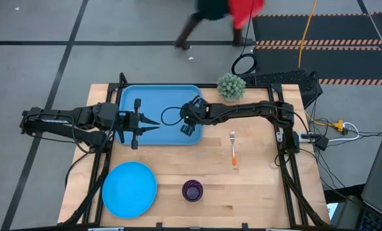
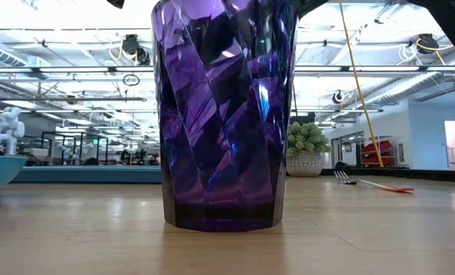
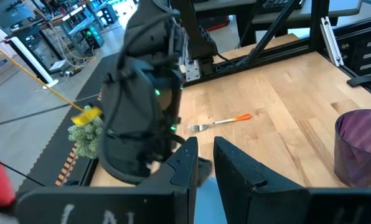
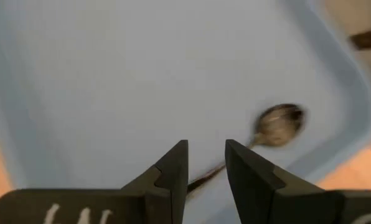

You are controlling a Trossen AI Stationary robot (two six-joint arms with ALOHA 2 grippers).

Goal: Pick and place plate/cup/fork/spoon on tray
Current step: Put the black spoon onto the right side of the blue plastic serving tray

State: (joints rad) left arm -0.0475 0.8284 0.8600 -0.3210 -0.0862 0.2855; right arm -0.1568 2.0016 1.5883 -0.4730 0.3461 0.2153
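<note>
The blue tray (image 1: 154,96) lies at the table's far left, and the dark spoon (image 4: 277,124) lies flat in it near a rounded corner. Above the tray's right part my right gripper (image 4: 206,163) hangs open; the spoon's handle shows below the gap between its fingers, and I see no touch. My left gripper (image 3: 204,163) is open and holds nothing, level over the tray's left part (image 1: 151,123). The round plate (image 1: 129,188) and the purple cup (image 1: 192,190) stand near the front edge. The orange-handled fork (image 1: 233,151) lies flat right of the tray.
A small potted plant (image 1: 231,86) stands at the far edge, right of the tray. The right arm (image 3: 142,106) reaches across the table's far half. Bare wood lies between the tray, the fork and the cup (image 2: 224,114). A person walks on the floor beyond the table.
</note>
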